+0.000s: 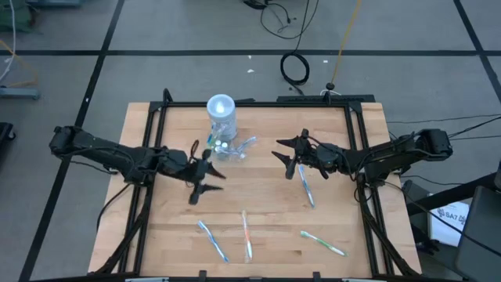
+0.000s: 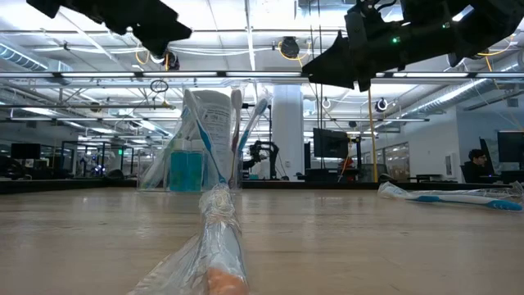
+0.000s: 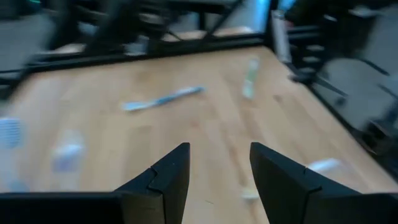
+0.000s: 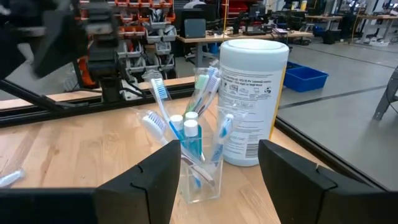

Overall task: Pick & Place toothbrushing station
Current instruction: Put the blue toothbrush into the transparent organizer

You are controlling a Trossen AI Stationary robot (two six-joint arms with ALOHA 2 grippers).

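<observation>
The toothbrushing station (image 1: 223,129) stands on its base at the table's far middle. It is a tall white cylinder with a pale round top (image 4: 254,93) and, beside it, a low clear tray part (image 4: 200,168) holding thin toothbrushes and small teal tubes. It also shows in the low view (image 2: 206,139). My right gripper (image 1: 279,150) is open to the station's right and points at it without touching; its own view shows the open fingers (image 4: 219,149). My left gripper (image 1: 208,178) is open and empty, nearer than the station, above the table; its own view shows the open fingers too (image 3: 219,155).
Loose toothbrushes lie on the table: one (image 1: 305,186) under my right arm, and three near the front edge (image 1: 212,240), (image 1: 246,233), (image 1: 322,243). A wrapped brush (image 2: 219,238) lies close to the low camera. A black frame (image 1: 258,103) runs along the table's edges.
</observation>
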